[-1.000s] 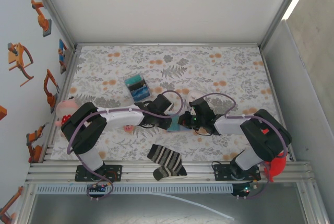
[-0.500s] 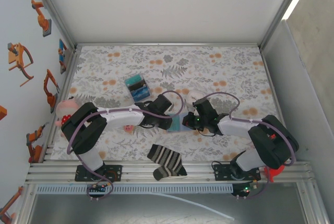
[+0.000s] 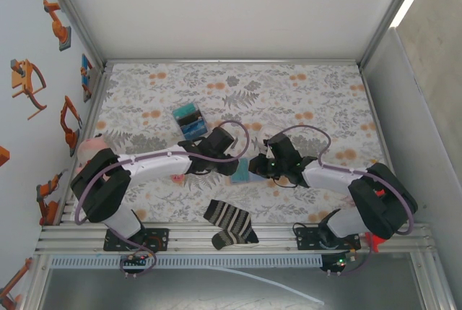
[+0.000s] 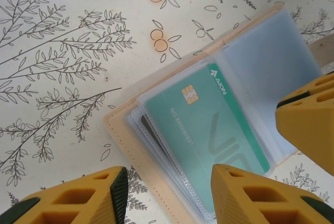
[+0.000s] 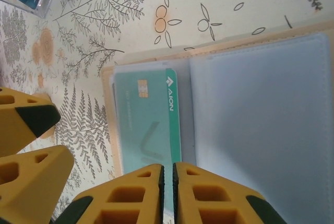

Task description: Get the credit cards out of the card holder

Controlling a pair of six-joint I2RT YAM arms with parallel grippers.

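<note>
Table [image 3: 303, 93]: flat top under a white cloth printed with grey ferns and orange blossoms.

On it:
- clear plastic box with teal and blue contents [image 3: 189, 121], left of centre
- tan bifold card holder [image 5: 261, 130], lying open, near centre
- black-and-cream striped sock [image 3: 229, 223], toe past near edge
- pink object [image 3: 88, 148], left edge, partly hidden

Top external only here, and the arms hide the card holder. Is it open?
Observer: Yes. The card holder lies open flat, its clear inner panels facing up.
Operator: Any card in it?
Observer: One green card sits tucked in it, chip face up.
Operator: Left claw?
Observer: The left claw is part open over the holder's edge and grips nothing.
</note>
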